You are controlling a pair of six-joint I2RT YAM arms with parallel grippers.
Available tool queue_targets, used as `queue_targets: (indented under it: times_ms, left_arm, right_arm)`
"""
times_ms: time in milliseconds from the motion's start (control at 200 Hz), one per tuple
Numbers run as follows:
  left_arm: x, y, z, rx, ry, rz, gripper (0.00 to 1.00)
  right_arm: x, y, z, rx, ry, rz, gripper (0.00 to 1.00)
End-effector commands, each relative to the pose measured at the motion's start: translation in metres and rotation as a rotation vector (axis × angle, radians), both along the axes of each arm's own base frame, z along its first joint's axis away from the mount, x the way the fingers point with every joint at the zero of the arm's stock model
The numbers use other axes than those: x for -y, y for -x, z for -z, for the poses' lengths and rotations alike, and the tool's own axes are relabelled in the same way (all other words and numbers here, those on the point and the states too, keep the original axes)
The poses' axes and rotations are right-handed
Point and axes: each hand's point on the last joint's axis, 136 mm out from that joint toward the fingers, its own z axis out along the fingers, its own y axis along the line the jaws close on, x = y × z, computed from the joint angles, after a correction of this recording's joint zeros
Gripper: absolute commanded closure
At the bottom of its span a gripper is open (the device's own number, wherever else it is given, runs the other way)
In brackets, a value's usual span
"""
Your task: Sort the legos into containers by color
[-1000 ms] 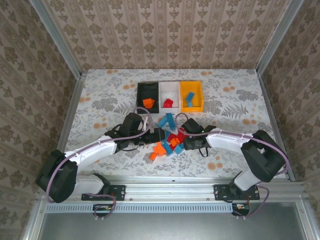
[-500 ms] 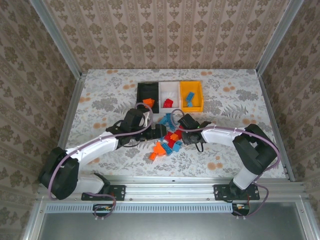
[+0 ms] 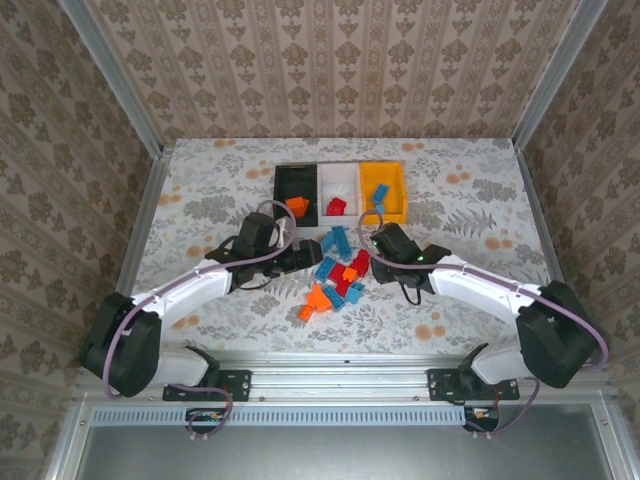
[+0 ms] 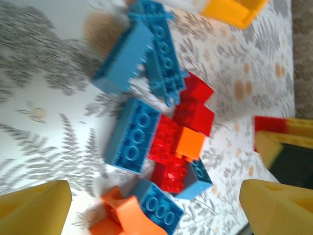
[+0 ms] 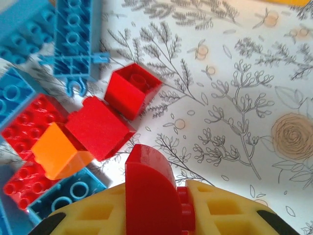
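Note:
Loose legos (image 3: 338,272) in blue, red and orange lie piled mid-table, and the same legos (image 4: 161,142) fill the left wrist view. My right gripper (image 5: 156,208) is shut on a red curved brick (image 5: 149,188), held just above the table at the pile's right edge; in the top view this right gripper (image 3: 373,252) sits right of the pile. My left gripper (image 4: 156,210) is open, its yellow fingers (image 4: 34,205) wide apart over an orange and a blue brick. From above, the left gripper (image 3: 312,258) is at the pile's left side.
Three bins stand in a row behind the pile: a black bin (image 3: 285,178) holding an orange brick, a white bin (image 3: 342,172) holding a red brick, a yellow bin (image 3: 398,185) holding a blue brick. Metal frame rails border the table.
My right gripper has pulled up and back out of the pile with the red curved brick in it. The left gripper has moved slightly toward the bins and a touch to the left.

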Motion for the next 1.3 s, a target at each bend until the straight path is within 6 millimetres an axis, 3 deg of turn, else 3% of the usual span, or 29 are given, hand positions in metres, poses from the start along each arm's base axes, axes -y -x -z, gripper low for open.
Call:
queue_targets:
  times_ms: [0,155,250,335,475,625,830,985,1115,1240,1295]
  left_arm:
    - [-0.035,-0.002,0.016,-0.053,-0.078,-0.128,0.03]
    - [-0.073,-0.002,0.032,-0.118,-0.093,-0.258,0.03]
    - [-0.086,0.003,0.037,-0.13,-0.088,-0.293,0.03]
    - [-0.092,0.009,0.037,-0.134,-0.088,-0.296,0.02]
    - [-0.097,0.018,0.032,-0.127,-0.089,-0.283,0.02]
    - [-0.099,0.023,0.028,-0.109,-0.078,-0.273,0.02]
    - [-0.093,0.018,0.021,-0.095,-0.059,-0.244,0.02]
    - [-0.08,0.015,0.015,-0.092,-0.041,-0.188,0.03]
    - [-0.062,0.021,0.012,-0.058,-0.093,-0.104,0.06]
    - [-0.034,0.047,0.018,-0.044,-0.179,0.042,0.12]
    - [-0.028,0.059,0.022,-0.038,-0.213,0.085,0.15]
  right_arm:
    - [-0.009,-0.021,-0.027,0.055,-0.009,0.001,0.71]
    - [-0.045,-0.073,-0.04,0.11,-0.005,-0.027,0.71]
    - [-0.068,-0.112,-0.048,0.139,0.002,-0.042,0.7]
    - [-0.087,-0.145,-0.039,0.134,0.011,-0.046,0.7]
    - [-0.094,-0.19,-0.025,0.121,0.04,-0.01,0.7]
    - [-0.101,-0.212,-0.019,0.107,0.049,-0.007,0.66]
    - [-0.101,-0.216,-0.017,0.103,0.056,-0.012,0.55]
    - [-0.104,-0.207,-0.048,0.154,0.022,-0.025,0.54]
    - [-0.105,-0.181,-0.08,0.21,-0.049,-0.029,0.53]
    - [-0.09,-0.143,-0.078,0.214,-0.109,0.0,0.53]
    - [-0.08,-0.125,-0.066,0.198,-0.116,0.016,0.53]
